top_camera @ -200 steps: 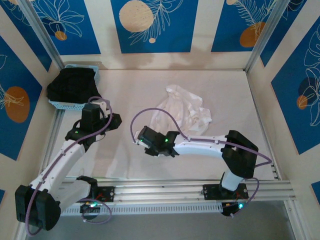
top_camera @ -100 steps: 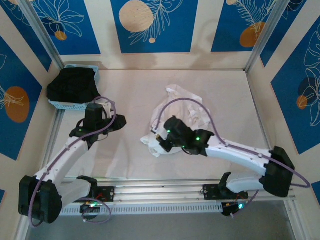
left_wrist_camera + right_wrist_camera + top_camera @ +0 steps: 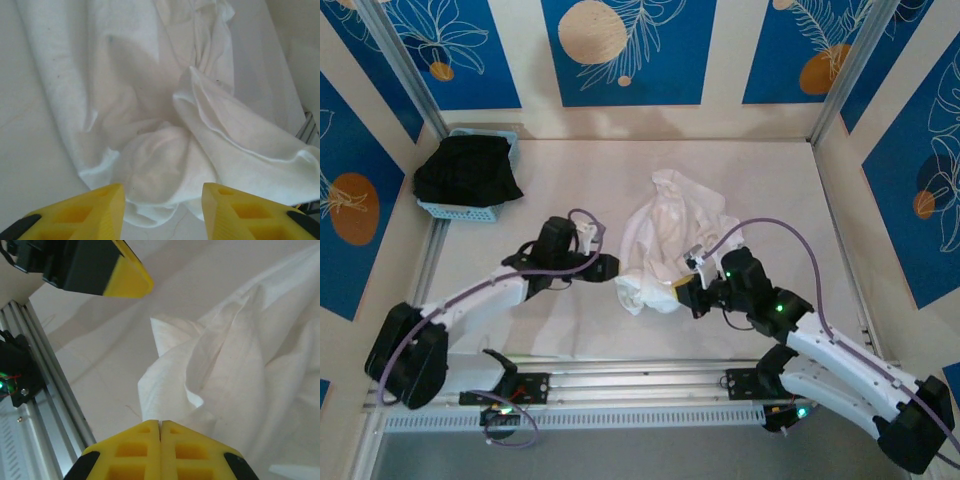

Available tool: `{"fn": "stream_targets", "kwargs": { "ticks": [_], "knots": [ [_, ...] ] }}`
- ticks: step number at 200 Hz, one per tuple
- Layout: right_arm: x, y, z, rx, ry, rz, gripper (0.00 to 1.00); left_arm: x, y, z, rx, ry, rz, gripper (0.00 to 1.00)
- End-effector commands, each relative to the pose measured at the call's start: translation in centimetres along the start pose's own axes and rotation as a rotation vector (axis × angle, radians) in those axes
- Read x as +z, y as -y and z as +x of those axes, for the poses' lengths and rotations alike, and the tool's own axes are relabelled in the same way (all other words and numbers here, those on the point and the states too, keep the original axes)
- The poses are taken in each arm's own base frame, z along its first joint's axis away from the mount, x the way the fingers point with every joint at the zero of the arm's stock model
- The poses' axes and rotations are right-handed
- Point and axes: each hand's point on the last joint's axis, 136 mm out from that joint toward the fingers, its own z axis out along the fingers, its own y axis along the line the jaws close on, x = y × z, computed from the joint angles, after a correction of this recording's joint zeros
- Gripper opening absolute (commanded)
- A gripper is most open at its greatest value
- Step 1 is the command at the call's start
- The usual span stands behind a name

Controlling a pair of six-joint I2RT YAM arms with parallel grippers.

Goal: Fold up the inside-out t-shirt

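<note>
The inside-out t-shirt lies crumpled in a heap at the middle of the table, white and thickly folded. My left gripper sits just left of the heap's near corner, open, its yellow fingertips spread on either side of a rounded fold without touching it. My right gripper is at the heap's near edge, jaws pressed together on a fold of the t-shirt that rises straight out of them. One left fingertip shows in the right wrist view.
A light blue basket holding a black garment stands at the back left corner. An aluminium rail runs along the near edge, close to the right gripper. Patterned walls close in the table on three sides.
The right gripper reached into the shirt's near edge, shut, and has drawn back right with cloth. The left arm swung right to the shirt's near corner and its jaws opened.
</note>
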Motion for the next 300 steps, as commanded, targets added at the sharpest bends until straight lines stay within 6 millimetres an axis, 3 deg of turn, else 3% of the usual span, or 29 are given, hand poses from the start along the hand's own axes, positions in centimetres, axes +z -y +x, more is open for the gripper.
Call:
{"fn": "stream_targets", "kwargs": {
  "ticks": [1,46,104,140,168,185,199,228,247,275,288,300],
  "knots": [
    [-0.5,-0.7,0.0,0.058,0.029,-0.050,0.02,1.0,2.3,-3.2,0.058,0.048,0.064,0.47],
    [-0.4,-0.3,0.0,0.042,0.033,-0.040,0.02,5.3,3.5,-3.6,0.112,-0.061,0.059,0.56],
    [-0.4,-0.1,-0.2,0.037,0.035,-0.033,0.02,9.1,3.9,-2.4,0.108,-0.167,0.065,0.56],
    [-0.4,0.0,-0.3,0.039,0.040,-0.032,0.02,10.4,4.6,-2.6,0.090,-0.174,0.097,0.42],
    [-0.6,0.0,-0.7,0.032,0.049,-0.025,0.02,10.5,5.0,-3.4,0.082,-0.167,0.109,0.17],
    [-1.2,0.1,-2.0,0.013,0.079,-0.003,0.02,8.8,6.0,-5.0,0.103,-0.115,0.106,0.05],
    [-2.2,0.1,-4.2,-0.004,0.133,0.018,0.01,6.2,7.1,-7.3,0.116,-0.033,0.109,0.01],
    [-5.3,-0.7,-10.9,-0.026,0.304,0.000,0.01,-2.2,10.7,-12.7,0.191,0.222,0.077,0.00],
    [-7.1,-1.7,-15.1,-0.027,0.394,-0.040,0.01,-8.1,13.1,-15.2,0.239,0.377,0.045,0.00],
    [-8.7,-3.0,-19.3,-0.029,0.494,-0.101,0.00,-14.0,14.2,-16.4,0.271,0.505,-0.033,0.00],
    [-8.9,-3.6,-20.1,-0.025,0.523,-0.144,0.00,-15.3,13.4,-16.1,0.271,0.519,-0.096,0.00],
    [-8.9,-3.8,-20.1,-0.016,0.540,-0.175,0.00,-15.4,12.0,-15.3,0.263,0.503,-0.158,0.00]
  ]
}}
